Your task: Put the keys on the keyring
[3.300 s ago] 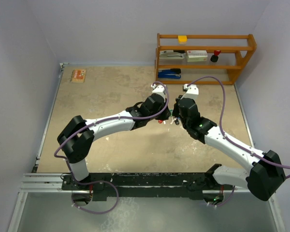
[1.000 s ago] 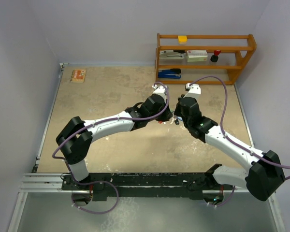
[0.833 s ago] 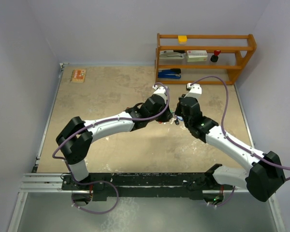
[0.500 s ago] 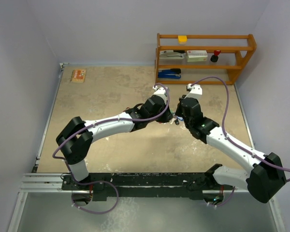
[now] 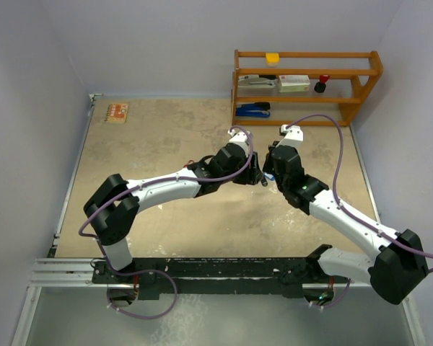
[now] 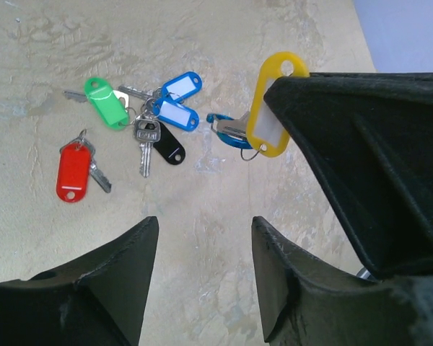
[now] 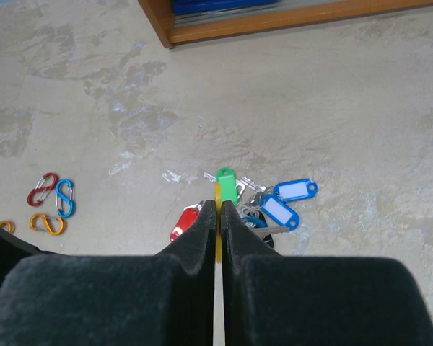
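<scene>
Right claw pinches the yellow key tag; left claw gapes empty.
The keys look light, stiff, slippery; plastic tags likely offer the best hold.

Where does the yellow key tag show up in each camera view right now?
Top external: not discernible, hidden where the two arms meet.
Left wrist: upper right of centre, the yellow tag hangs from a black fingertip above the table.
Right wrist: lower centre, edge-on in the shut right gripper.
Shared landmark, wrist views only: the green tag.
</scene>
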